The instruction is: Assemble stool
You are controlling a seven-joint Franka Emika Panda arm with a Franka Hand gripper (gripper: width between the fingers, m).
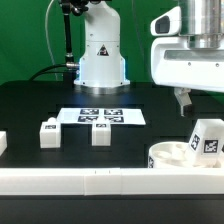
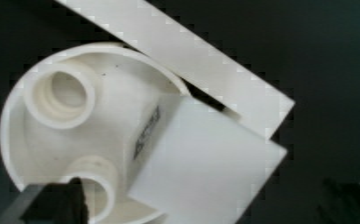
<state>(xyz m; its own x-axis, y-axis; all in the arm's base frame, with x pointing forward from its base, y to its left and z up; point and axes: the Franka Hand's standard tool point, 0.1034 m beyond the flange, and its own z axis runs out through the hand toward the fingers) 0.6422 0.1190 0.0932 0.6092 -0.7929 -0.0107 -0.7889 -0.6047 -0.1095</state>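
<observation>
Stool seat disc [image 1: 172, 157] lies by the counter's [image 1: 30, 105] front edge, at the corner on the exterior view's right, beside the border rail [image 1: 100, 181]. You see one tagged leg [image 1: 205, 137] upright at the disc, under the end effector [image 1: 187, 106]. A second leg [image 1: 48, 133] and a third leg [image 1: 100, 133] stand mid-counter before the marker board [image 1: 100, 116].

In the wrist view, the tagged leg [image 2: 203, 165] overlaps the disc [image 2: 106, 130]. You can tell that the end effector does not grip it.

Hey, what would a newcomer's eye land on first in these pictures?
The big white claw hangs over the round seat disc at the exterior view's right, with a tagged leg upright at the disc's rim. Mid-table, a second leg and a third leg sit just on the near side of the marker board.
</observation>
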